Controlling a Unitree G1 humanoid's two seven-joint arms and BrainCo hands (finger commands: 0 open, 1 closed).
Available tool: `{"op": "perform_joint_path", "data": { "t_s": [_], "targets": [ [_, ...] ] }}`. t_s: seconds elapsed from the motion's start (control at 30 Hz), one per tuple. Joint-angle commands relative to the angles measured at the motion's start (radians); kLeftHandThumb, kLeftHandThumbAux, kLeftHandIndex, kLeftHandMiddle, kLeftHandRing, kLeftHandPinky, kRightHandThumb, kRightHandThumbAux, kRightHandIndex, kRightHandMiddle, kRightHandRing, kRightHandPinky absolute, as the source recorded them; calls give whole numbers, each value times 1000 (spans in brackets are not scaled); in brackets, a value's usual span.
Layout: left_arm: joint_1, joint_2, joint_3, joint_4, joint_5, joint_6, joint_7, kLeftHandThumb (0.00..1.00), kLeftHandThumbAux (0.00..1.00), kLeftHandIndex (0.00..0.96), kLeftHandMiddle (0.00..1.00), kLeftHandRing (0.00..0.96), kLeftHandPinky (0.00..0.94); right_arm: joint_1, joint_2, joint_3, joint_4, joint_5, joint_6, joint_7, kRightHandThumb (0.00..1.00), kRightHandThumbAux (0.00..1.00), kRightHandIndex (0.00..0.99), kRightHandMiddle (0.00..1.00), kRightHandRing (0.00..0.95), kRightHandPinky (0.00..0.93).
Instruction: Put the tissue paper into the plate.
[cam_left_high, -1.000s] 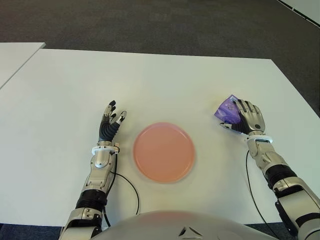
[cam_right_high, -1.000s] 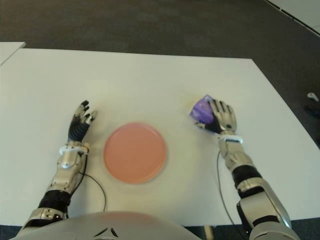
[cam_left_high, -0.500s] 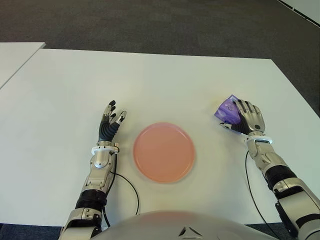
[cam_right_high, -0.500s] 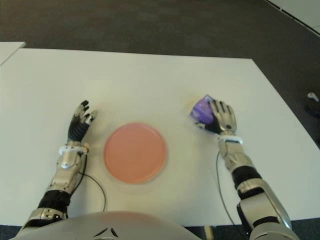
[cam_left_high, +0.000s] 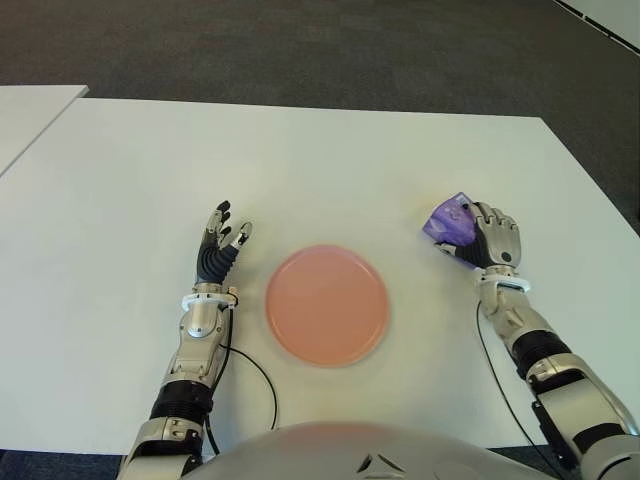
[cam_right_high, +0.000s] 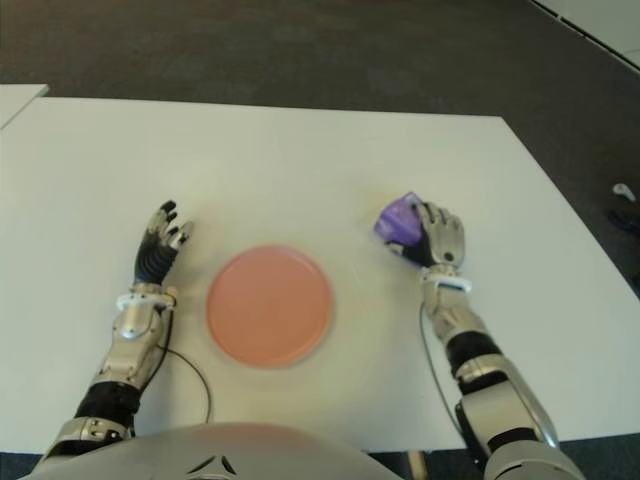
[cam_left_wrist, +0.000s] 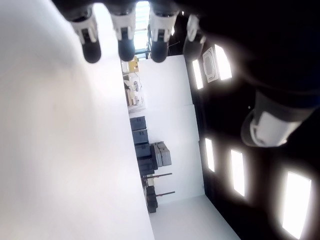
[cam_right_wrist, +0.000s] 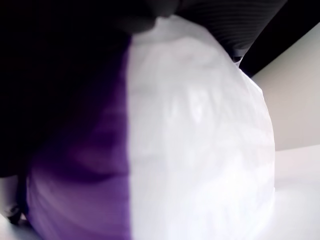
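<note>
White worktop (cam_left_high: 330, 160) bearing everything. Pink plate (cam_left_high: 327, 303) lying near the middle front, with nothing in it. Off to its right, well apart, right hand (cam_left_high: 480, 240) curling around a purple tissue paper pack (cam_left_high: 448, 220), which fills the right wrist view close against the palm. Grasp still being made; whether the pack is off the worktop, cannot tell. Left to do, by judgement: finishing the grasp, carrying across to the plate and letting go. On the plate's other side, left hand (cam_left_high: 222, 248) idle, fingers spread, holding nothing.
</note>
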Motion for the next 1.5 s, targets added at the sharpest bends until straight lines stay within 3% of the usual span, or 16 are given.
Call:
{"op": "perform_joint_path", "data": {
  "t_s": [0.03,0.33,0.73,1.27,1.5],
  "targets": [
    [15,4,6,4,-3,-3,-6,0,505,0,0,0,0,110,63,55,24,-1,2,88,846,675,409,513,710,740],
    [17,5,7,2,9,3,5,0,502,0,0,0,0,135,67,46,-4,29,-55,58,851,679,402,517,774,775],
    [15,6,9,14,2,-19,-1,0,507,0,0,0,0,124,73,68,4,4,-40,46,853,678,400,535,842,831],
    [8,-2,14,18,-1,-23,3,0,492,0,0,0,0,128,75,62,-11,6,-59,27,856,677,403,541,864,852],
    [2,-7,21,28,-9,-21,-1,0,495,0,0,0,0,138,78,51,-30,-4,-71,-50,857,676,406,542,873,850]
  ]
}}
